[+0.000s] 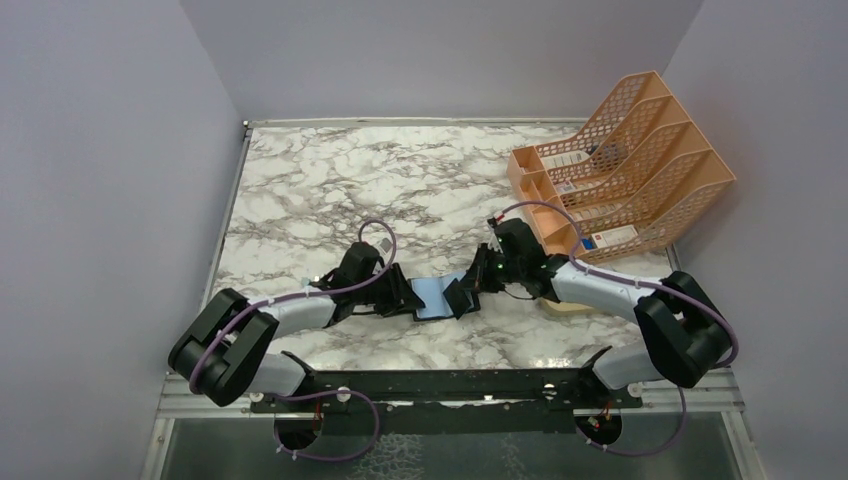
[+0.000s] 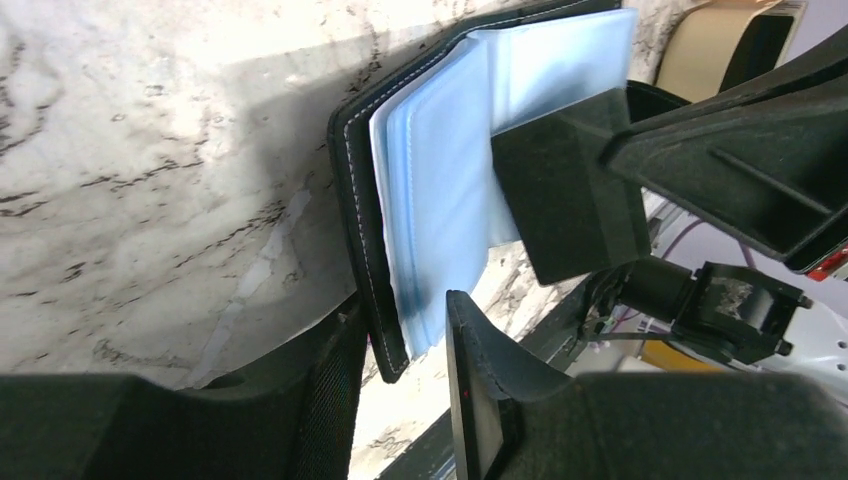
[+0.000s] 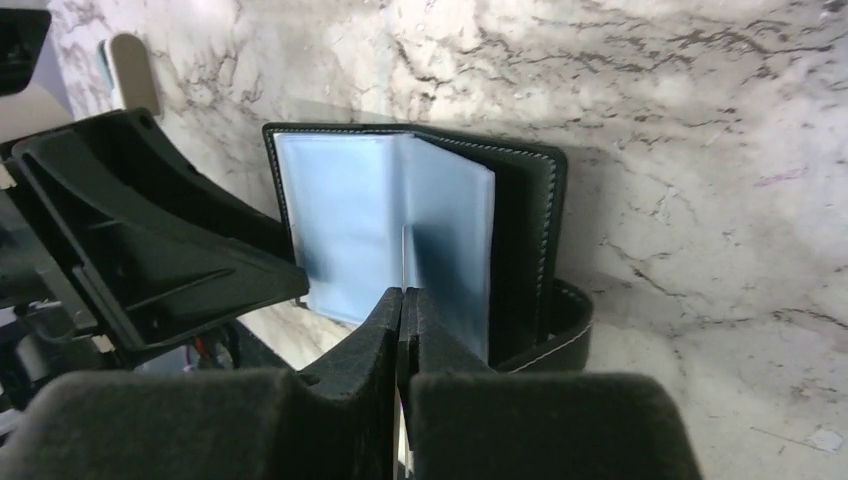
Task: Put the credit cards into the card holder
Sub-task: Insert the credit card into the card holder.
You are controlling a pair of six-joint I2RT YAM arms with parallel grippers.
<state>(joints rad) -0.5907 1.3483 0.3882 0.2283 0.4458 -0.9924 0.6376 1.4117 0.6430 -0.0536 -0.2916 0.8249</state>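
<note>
So the card holder (image 3: 525,230) is lying open on the bench (image 1: 330,180), right in the middle between the two arms, black cover down and its pale blue sleeves (image 3: 340,230) fanned up. It looks light and floppy. The cover flexes and the sleeves are thin, slick plastic, so I'd pin it by the stitched cover edge, not by a leaf.

The left end effector (image 2: 403,330) has its jaws apart, straddling the cover edge and a few sleeves. There's a sliver of gap showing, so I don't think it's actually clamping.

The right end effector (image 3: 402,300) is closed tight over the sleeves, with a thin pale edge running into the seam. It's a card edge-on, not just a sleeve leaf. I can pick out the black credit card it's holding; it'd be stiff, thin and slippery.

The orange file rack (image 1: 650,170) at the far right holds white labelled boxes (image 1: 612,237). The tan dish (image 1: 572,308) sits mostly hidden under the right arm, contents not visible.
</note>
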